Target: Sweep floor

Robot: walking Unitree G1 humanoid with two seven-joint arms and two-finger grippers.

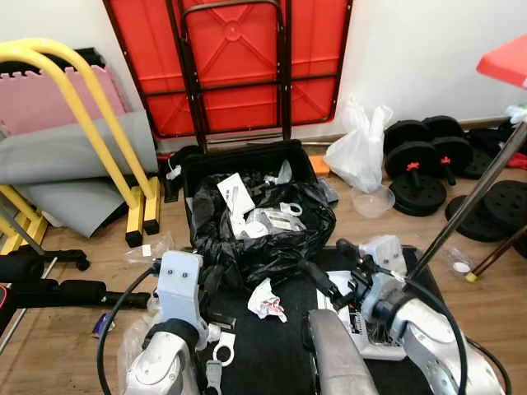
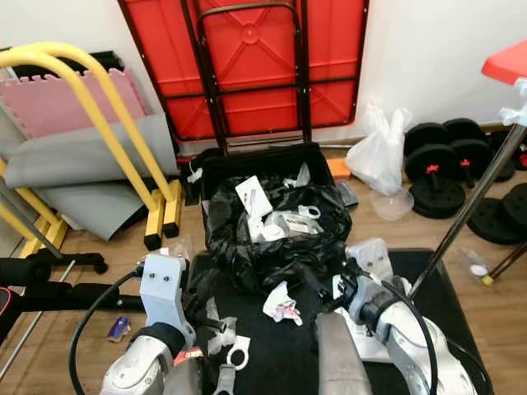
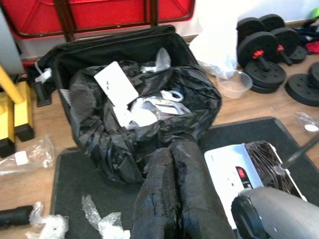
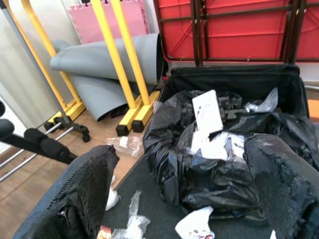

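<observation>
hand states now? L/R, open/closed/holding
Left hand: closed, fingers pressed together, holding nothing, pointed at the black trash bag.
Right hand: open, fingers spread wide, empty, facing the same bag.

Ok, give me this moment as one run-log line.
left gripper: fingers shut, empty | right gripper: fingers open, empty | black trash bag: full, in black bin | crumpled wrapper: on black mat

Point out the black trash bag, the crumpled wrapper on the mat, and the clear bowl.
black trash bag point(image 1: 226, 251): left eye view, front fold.
crumpled wrapper point(image 1: 268, 300): left eye view, its middle.
clear bowl point(image 1: 372, 201): left eye view, near rim.
</observation>
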